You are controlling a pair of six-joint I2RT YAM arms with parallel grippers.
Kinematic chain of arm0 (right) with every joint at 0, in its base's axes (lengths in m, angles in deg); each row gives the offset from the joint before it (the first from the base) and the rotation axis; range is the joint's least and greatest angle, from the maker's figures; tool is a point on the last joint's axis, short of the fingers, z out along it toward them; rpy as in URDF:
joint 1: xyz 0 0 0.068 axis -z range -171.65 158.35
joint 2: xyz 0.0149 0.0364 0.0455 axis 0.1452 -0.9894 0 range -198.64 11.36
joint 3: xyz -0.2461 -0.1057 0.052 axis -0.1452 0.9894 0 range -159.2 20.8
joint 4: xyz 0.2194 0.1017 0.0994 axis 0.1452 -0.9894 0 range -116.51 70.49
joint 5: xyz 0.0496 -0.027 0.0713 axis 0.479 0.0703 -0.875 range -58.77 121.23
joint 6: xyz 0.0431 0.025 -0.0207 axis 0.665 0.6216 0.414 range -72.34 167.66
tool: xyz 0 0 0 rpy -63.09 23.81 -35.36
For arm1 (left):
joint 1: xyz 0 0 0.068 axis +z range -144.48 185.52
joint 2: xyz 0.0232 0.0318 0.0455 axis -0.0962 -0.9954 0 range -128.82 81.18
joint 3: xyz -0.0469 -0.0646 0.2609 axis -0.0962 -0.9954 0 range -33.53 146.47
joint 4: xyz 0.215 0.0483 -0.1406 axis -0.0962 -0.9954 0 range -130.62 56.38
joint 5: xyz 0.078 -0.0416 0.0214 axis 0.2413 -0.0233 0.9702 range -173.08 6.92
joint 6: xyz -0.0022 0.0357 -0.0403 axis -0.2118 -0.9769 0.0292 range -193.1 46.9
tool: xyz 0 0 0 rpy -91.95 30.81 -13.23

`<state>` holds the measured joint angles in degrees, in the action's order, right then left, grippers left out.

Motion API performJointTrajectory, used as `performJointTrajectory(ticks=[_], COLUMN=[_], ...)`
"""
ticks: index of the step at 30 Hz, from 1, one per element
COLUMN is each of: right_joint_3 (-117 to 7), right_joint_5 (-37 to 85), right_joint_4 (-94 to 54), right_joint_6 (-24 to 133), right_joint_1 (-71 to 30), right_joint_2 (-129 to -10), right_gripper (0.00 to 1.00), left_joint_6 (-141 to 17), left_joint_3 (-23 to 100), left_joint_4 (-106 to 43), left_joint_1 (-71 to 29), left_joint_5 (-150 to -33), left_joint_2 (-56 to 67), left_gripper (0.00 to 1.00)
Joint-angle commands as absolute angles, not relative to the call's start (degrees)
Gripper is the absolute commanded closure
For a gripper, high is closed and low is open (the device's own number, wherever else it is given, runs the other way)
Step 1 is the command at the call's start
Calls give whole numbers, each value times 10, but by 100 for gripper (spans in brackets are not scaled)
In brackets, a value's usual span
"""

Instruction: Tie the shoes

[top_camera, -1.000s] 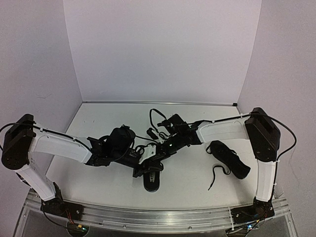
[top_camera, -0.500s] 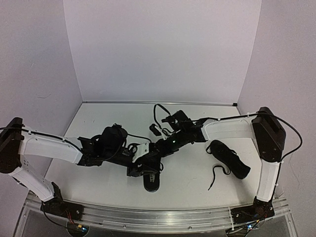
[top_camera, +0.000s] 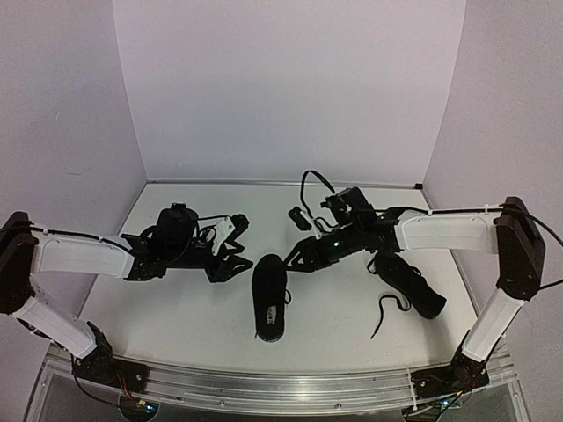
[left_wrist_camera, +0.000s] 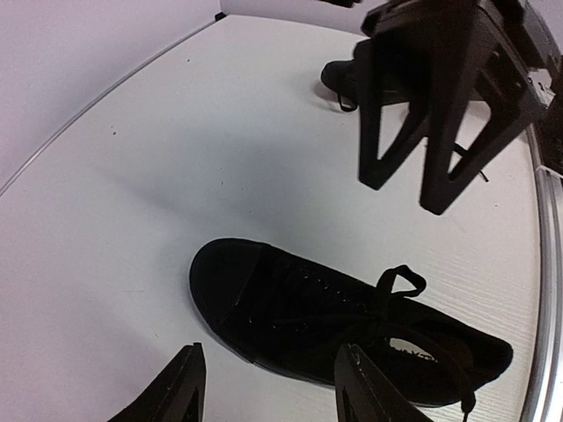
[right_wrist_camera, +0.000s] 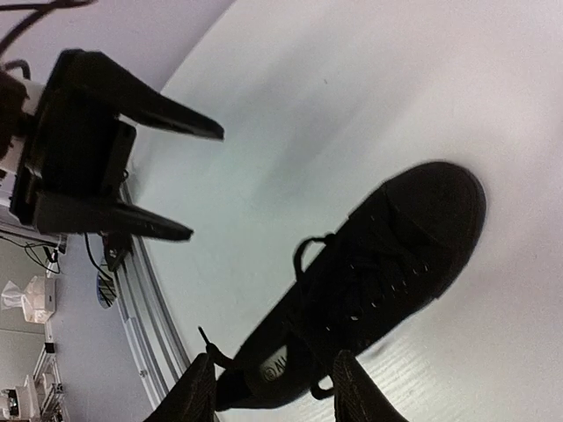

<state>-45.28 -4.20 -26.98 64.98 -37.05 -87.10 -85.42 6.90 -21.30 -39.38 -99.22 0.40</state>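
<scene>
The left gripper (top_camera: 230,255) and right gripper (top_camera: 293,260), parted and empty, flank the small black lace-up shoe (top_camera: 269,299), likely clearing its looped lace (left_wrist_camera: 400,282). Its black twin (top_camera: 406,281) lies untied.

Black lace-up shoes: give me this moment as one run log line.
left gripper: open, empty | right gripper: open, empty | centre black low-top shoe: between grippers, untouched | second black shoe: right, laces loose

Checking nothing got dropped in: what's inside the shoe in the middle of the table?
In the middle shoe only a pale insole label shows through the opening. The inside toward the toe is covered by the shoe's own laced front, so it cannot be seen.
</scene>
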Motion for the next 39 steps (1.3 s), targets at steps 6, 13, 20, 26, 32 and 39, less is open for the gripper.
performJointTrajectory(ticks=[6,13,20,26,32,39], right_joint_3=[-399,-378,-375,-373,-373,-369], right_joint_5=[-77,-88,-95,-103,-108,-117], right_joint_4=[-219,-199,-170,-159,-154,-146], right_joint_6=[675,670,668,669,668,668], right_joint_1=[-366,-366,-366,-366,-366,-366], right_joint_2=[-892,-912,-927,-938,-949,-947], right_gripper=[58,57,57,57,57,57], left_joint_6=[-810,-714,-648,-617,-601,-591], left_joint_3=[160,185,228,256,274,276], left_joint_4=[-226,-196,-216,-257,-288,-298], left_joint_1=[-379,-359,-357,-357,-356,-357], left_joint_5=[-1063,-1143,-1185,-1186,-1183,-1189], left_joint_2=[-99,-143,-193,-223,-247,-256], left_gripper=[51,37,39,40,44,52])
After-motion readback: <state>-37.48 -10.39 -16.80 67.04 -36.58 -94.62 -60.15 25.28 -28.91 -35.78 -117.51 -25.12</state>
